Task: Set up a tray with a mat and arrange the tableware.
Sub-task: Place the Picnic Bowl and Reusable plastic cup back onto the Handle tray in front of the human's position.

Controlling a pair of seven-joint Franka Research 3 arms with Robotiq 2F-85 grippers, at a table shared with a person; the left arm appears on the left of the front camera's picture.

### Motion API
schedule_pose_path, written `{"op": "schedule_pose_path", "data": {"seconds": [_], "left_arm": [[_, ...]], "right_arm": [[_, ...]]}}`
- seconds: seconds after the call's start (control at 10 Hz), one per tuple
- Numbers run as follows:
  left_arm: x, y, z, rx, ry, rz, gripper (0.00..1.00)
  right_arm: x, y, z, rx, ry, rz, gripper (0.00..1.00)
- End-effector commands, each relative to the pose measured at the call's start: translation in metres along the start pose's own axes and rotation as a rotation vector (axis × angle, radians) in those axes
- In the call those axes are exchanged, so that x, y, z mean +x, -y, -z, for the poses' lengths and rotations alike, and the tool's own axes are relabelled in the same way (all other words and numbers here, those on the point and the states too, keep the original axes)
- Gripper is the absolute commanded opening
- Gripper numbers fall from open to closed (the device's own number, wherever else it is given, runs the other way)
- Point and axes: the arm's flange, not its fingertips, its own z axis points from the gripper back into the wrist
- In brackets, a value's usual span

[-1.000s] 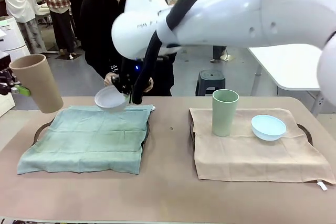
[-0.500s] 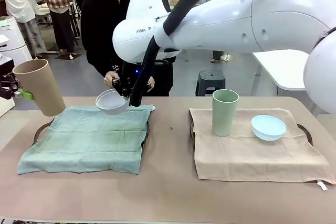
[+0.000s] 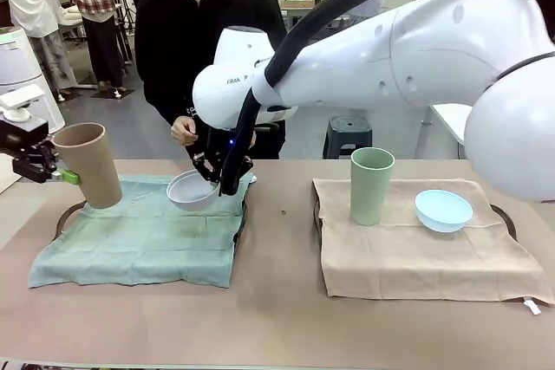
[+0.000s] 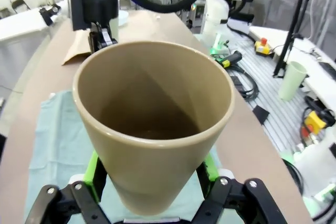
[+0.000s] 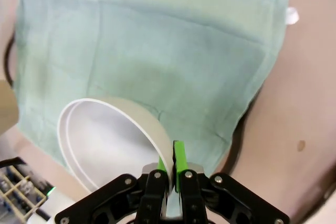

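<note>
My left gripper is shut on a tan cup, which is slightly tilted over the back left corner of the green mat. In the left wrist view the green pads clamp the tan cup low on both sides. My right gripper pinches the rim of a white bowl, tilted low over the mat's back right. In the right wrist view my right gripper is shut on the white bowl above the green mat. A pale green cup and a light blue bowl stand on a tan mat.
A dark tray rim shows from under the green mat, and another tray rim under the tan mat. A person stands at the far side, with a hand just behind my right gripper. The table's front strip is bare.
My right arm has lowered the white bowl towards the green mat. My left gripper has carried the tan cup right and down, to the mat's back left corner.
</note>
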Motion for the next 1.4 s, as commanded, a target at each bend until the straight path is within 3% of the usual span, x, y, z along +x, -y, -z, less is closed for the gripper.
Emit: {"op": "schedule_pose_path", "data": {"seconds": [0.0, 0.5, 1.3], "left_arm": [[-0.008, -0.010, 0.003, 0.001, 0.017, 0.016, 0.85], [-0.041, -0.022, 0.018, -0.037, 0.096, 0.001, 0.85], [-0.072, -0.028, 0.032, -0.062, 0.004, -0.035, 0.85]], "right_arm": [[0.015, 0.002, 0.007, 0.061, -0.013, -0.021, 0.05], [0.023, 0.006, 0.029, 0.032, -0.026, -0.057, 0.05], [0.022, 0.012, 0.039, 0.036, -0.036, -0.066, 0.05]]}}
